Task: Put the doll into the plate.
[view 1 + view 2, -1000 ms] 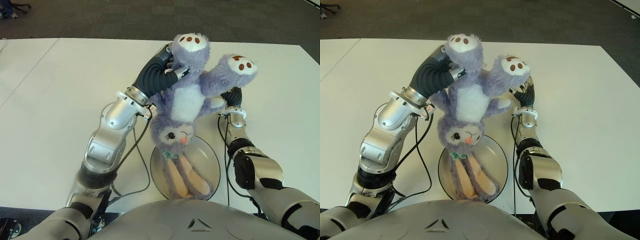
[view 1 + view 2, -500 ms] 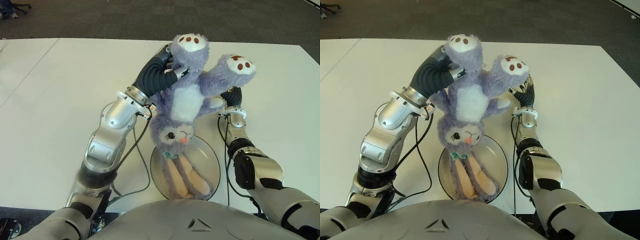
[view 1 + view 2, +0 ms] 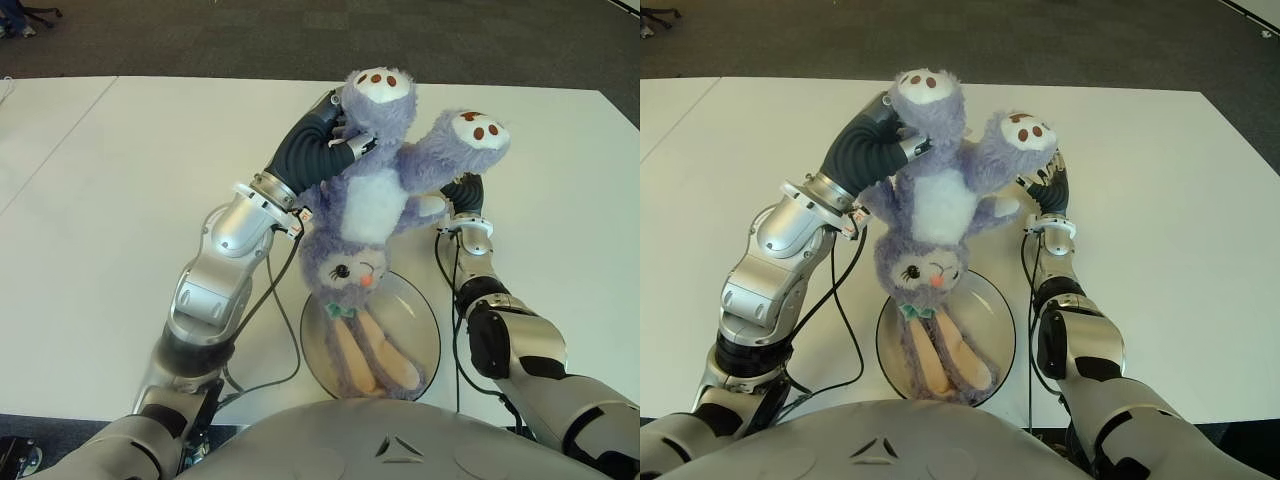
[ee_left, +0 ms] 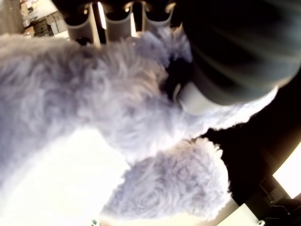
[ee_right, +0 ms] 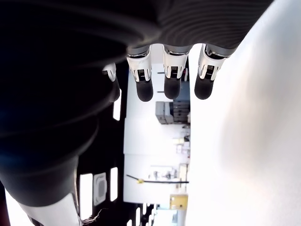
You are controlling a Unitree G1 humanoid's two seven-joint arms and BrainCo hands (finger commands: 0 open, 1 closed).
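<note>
Left hand (image 3: 340, 135) is clamped on one leg of the plush bunny doll (image 3: 365, 235), upper centre of the left eye frame. Left wrist view confirms it: fingers (image 4: 115, 21) wrapped across purple fur, thumb pressed in from the other side.

Doll hangs upside down. Both feet with white soles and brown toe spots point up; white belly faces the camera; the head with its pink nose is at frame centre. The long ears, purple with peach inner sides, trail down into the glass plate (image 3: 420, 320) at lower centre. Ear tips look to be lying on the plate, though contact is hard to confirm; body and head are above it, not in it.

Plate sits on the white table (image 3: 100, 200), just in front of the robot's torso, between the two forearms.

Right hand (image 3: 1045, 185) is right of centre in the eye views, partly hidden behind the doll's second foot. Right wrist view shows its fingers (image 5: 171, 77) extended and apart, holding nothing, with no fur between them. Cannot tell from the eye views whether it touches the doll's leg.

Black cables (image 3: 285, 310) run down from the left wrist across the table beside the plate's left edge.
</note>
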